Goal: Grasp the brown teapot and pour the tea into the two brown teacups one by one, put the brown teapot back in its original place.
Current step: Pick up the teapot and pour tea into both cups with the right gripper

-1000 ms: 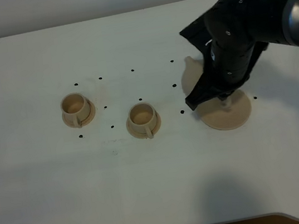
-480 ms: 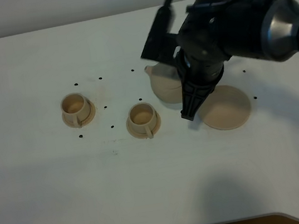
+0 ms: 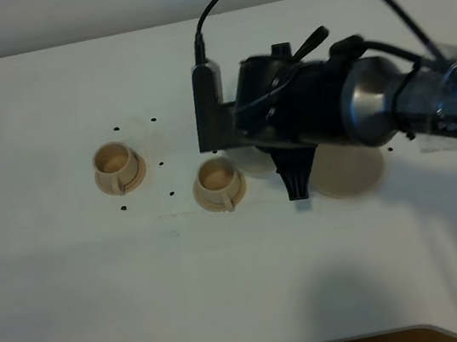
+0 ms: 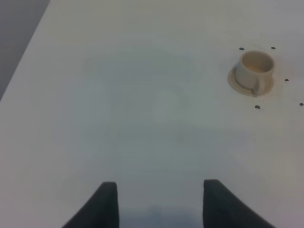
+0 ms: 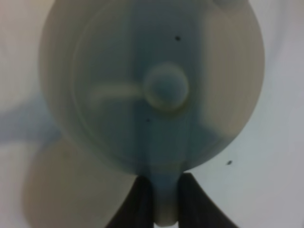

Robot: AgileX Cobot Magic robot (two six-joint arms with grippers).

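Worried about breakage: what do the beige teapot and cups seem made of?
The squat pale beige teapot looks like unglazed clay: even matt tan, no shine, though blurred. The two small beige handled cups look the same: dull, uniform, thick-walled. Matt plastic cannot be ruled out.

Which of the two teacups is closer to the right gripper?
The right-hand teacup in the high view: it sits just beside the right gripper, which holds the teapot. The other teacup stands farther left, well apart.
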